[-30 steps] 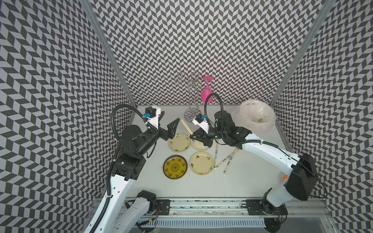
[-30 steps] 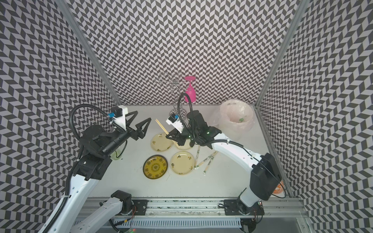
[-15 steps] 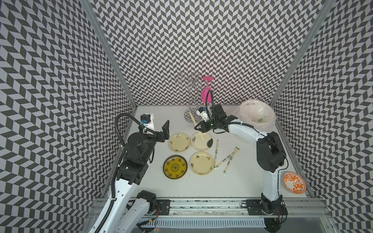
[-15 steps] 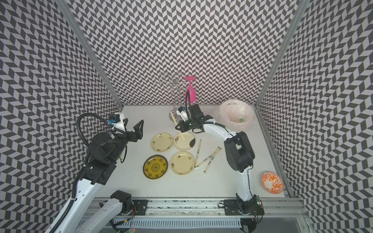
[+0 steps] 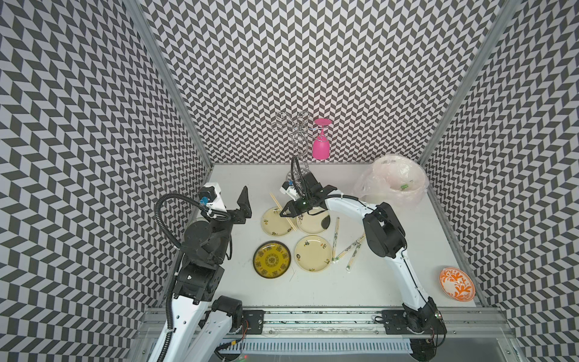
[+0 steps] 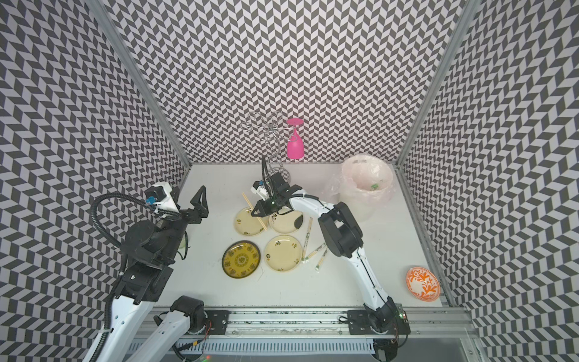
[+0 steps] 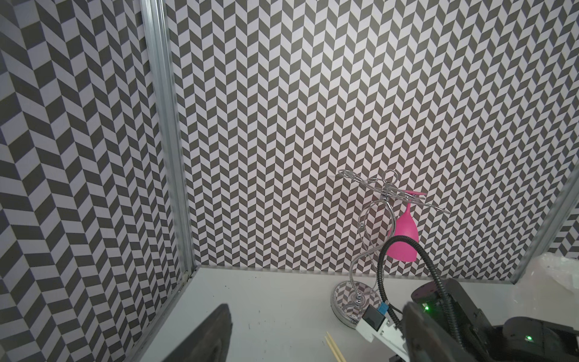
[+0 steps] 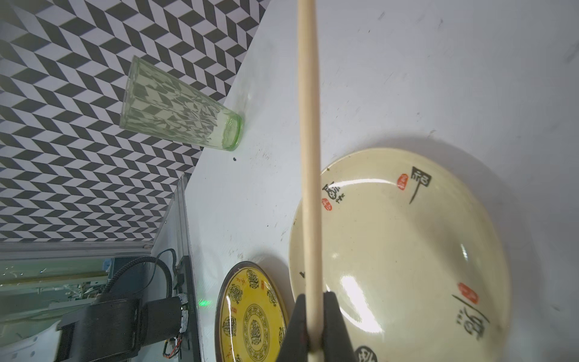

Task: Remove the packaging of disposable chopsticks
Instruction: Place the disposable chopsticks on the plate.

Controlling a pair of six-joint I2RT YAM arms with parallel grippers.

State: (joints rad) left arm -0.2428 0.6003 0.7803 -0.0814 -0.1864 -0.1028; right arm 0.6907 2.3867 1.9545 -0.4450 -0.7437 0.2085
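- right pincer (image 5: 282, 214) is clamped shut on the bare disposable chopsticks (image 5: 290, 224), pretty much dead centre in both top views
- right wrist view makes it obvious: the black fingers (image 8: 332, 322) squeeze the pale stick at the bottom of the frame
- the sticks slant across the upper-left cream plate (image 5: 271, 224); can't tell if they actually touch it
- left pincer (image 5: 230, 203) hangs wide open with nothing in it, left of centre, apart from the plates
- packaging (image 5: 336, 233): three printed clear sleeves with sticks inside lie on the worktop (image 5: 344, 288) just right of the plates, two of them close together
- a small green bit sits inside the pinkish bin bag (image 5: 366, 188), upper right
- pink glass (image 5: 320, 149) hangs upside down on the wire rack (image 5: 297, 138), top centre
- orange bowl (image 5: 457, 283) sits lower right, well apart from everything
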